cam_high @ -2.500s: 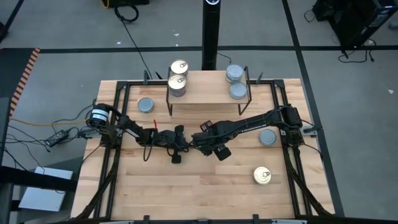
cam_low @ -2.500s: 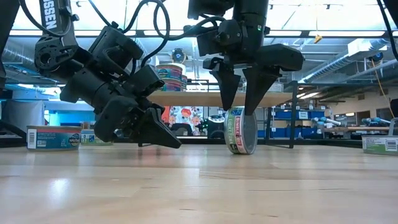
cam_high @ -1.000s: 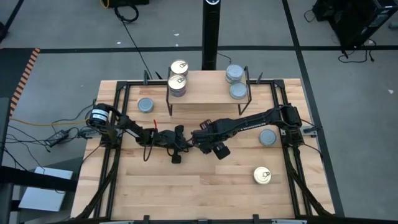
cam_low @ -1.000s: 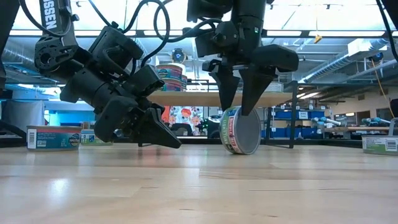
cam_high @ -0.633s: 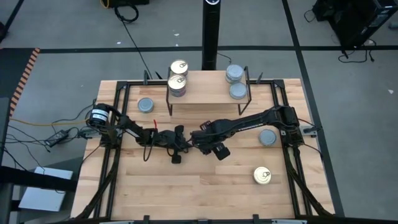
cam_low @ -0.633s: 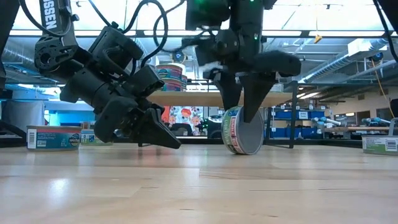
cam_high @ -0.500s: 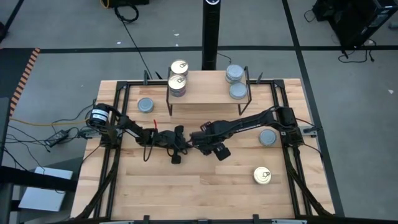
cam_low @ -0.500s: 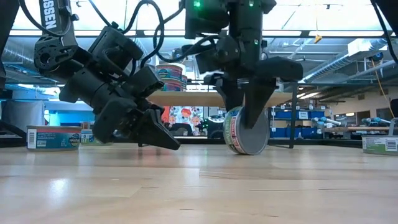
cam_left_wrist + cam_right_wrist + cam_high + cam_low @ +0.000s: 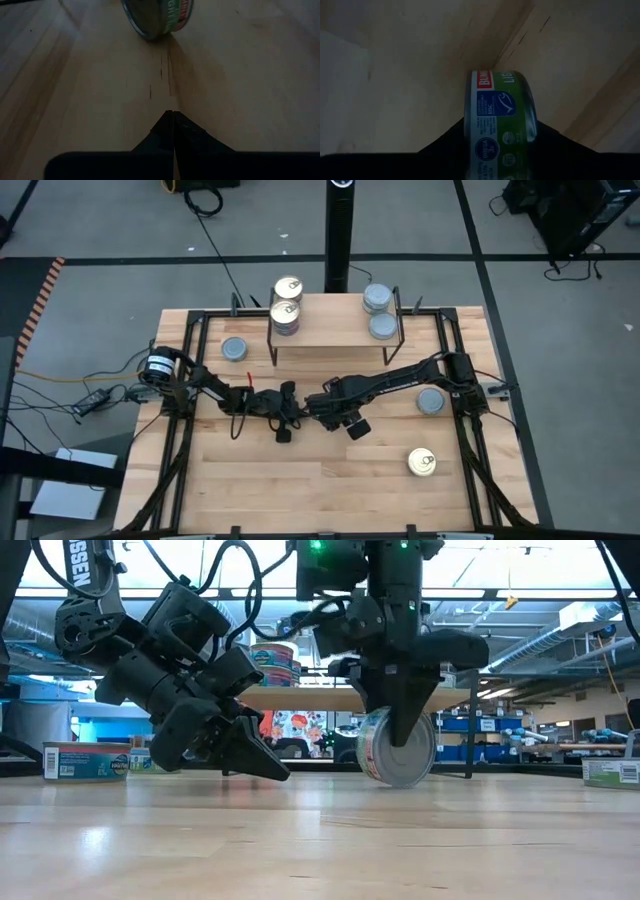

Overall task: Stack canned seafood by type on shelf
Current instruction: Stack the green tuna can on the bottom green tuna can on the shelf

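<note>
Shelf [image 9: 330, 330]: tins stacked; three loose; right gripper [image 9: 393, 718] pinching on-edge tin [image 9: 397, 748]; left gripper [image 9: 262, 760] shut, empty.

Overhead camera looks straight down on my whole table [image 9: 330, 480], low camera level across it, both wrist cameras close — sharing one tin on edge [image 9: 397, 748].

Two dark, near-black jointed arms of blocky segments, looped with black cables. White lettering down one link of the left arm [image 9: 85, 570], a green indicator light glowing on the right arm [image 9: 318, 548]. Fingers [image 9: 172, 127] matte black, tapering to wedge-shaped points.
</note>
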{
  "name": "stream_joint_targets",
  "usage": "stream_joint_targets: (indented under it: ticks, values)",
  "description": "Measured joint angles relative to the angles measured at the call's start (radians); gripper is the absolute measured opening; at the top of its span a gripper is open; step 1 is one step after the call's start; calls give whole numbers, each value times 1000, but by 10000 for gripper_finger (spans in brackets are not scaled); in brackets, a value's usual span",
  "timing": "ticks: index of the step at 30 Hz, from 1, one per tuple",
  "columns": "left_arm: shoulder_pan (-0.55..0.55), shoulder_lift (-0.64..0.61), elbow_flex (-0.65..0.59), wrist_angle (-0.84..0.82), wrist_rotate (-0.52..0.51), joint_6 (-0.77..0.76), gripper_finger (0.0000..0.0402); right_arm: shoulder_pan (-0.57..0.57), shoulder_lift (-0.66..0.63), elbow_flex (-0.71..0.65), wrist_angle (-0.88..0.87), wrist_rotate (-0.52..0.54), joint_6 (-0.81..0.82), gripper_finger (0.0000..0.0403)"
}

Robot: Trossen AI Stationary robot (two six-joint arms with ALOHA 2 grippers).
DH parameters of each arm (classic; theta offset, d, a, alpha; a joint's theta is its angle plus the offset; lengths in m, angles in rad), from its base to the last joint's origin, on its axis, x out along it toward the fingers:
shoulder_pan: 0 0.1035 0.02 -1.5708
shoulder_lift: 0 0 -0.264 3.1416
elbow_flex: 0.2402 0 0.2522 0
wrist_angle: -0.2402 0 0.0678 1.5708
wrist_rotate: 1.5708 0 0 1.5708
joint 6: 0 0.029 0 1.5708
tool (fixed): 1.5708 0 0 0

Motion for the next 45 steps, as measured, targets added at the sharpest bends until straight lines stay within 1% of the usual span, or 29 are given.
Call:
stream_joint_targets:
  ticks: [3,9,13,15,21,25,32,37,41,45]
  values:
    - [0,0,0,0,0,0,4,12,0,33,-11,0,36,148]
    - [0,0,0,0,-13,0,4,32,-2,147,-126,27,143,144]
    - [0,0,0,-7,-36,0,4,38,-5,208,-231,102,209,144]
    - [0,0,0,-9,-41,0,4,40,-20,216,-270,147,232,144]
    - [0,0,0,-16,-42,0,4,41,-141,209,-327,266,372,144]
    - [0,0,0,-15,-44,-2,4,40,-272,142,-246,308,448,145]
    - [0,0,0,-15,-45,-5,4,8,-511,-107,-44,367,562,146]
    - [0,0,0,-8,-45,-5,4,-25,-657,-262,128,380,615,145]
    - [0,0,0,0,-44,-5,4,-55,-740,-343,254,396,636,146]
    - [0,0,0,-1,-44,-3,4,-95,-793,-388,306,406,676,147]
